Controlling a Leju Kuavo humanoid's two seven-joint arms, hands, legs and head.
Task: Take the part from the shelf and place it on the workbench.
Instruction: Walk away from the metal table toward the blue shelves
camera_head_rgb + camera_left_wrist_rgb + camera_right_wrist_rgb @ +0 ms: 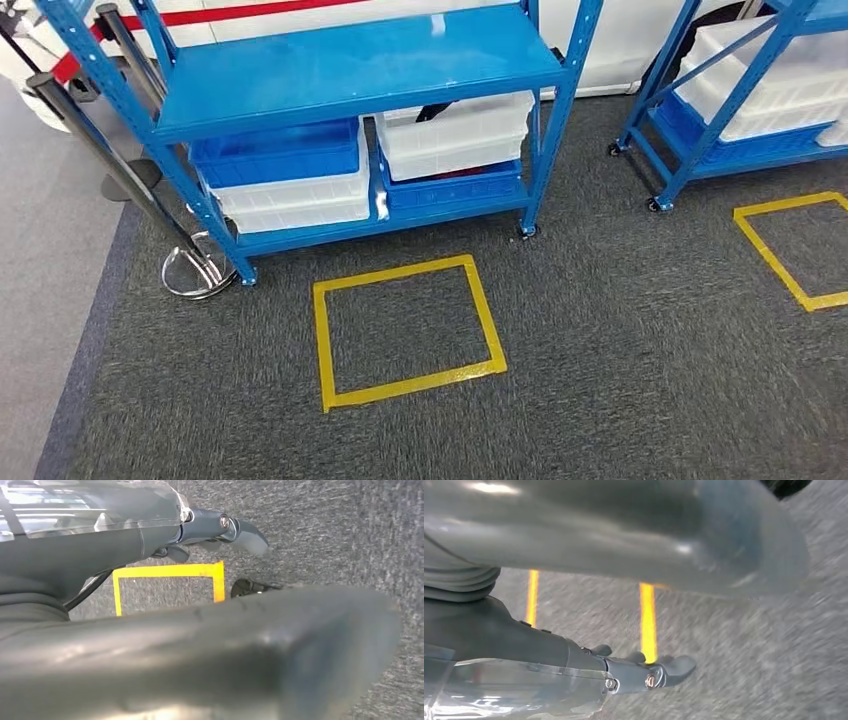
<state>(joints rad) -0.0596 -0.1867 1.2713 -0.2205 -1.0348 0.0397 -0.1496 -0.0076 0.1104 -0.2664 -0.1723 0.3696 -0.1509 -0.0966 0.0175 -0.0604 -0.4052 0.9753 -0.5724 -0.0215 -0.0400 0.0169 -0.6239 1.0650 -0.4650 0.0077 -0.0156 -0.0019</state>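
We judge the task barely begun: nothing is held, and the fetch, the carry and the placing on the workbench all remain.

Our left hand [220, 530] hangs by our side above the grey carpet [620, 360], fingers loosely extended and apart, nothing in them. Just beyond its fingertips lies a yellow taped square [167, 571] on the floor. Our right hand [649, 672] hangs likewise — fingers apart and empty — with yellow tape lines [648, 620] on the carpet past its fingers.

The part itself we cannot pick out. Presumably it sits in one of the bins on the near blue shelf [350, 70], well ahead of both hands and below their hanging level. A dark shape [437, 110] pokes from the upper white bin [455, 135], but whether that is the part we cannot tell.

Counting from the head view: two blue shelf units, the near one and a second blue shelf [740, 100] off toward our right hand's side. On the near unit's lower level, six bins — four white, two blue, stacked in threes: a blue bin [275, 155] on two white bins [295, 200], and two white bins on a lower blue bin [450, 188]. Two taped squares on the floor, the second [790, 250] partly cut off. Two barrier posts [90, 130] stand on our left hand's side.
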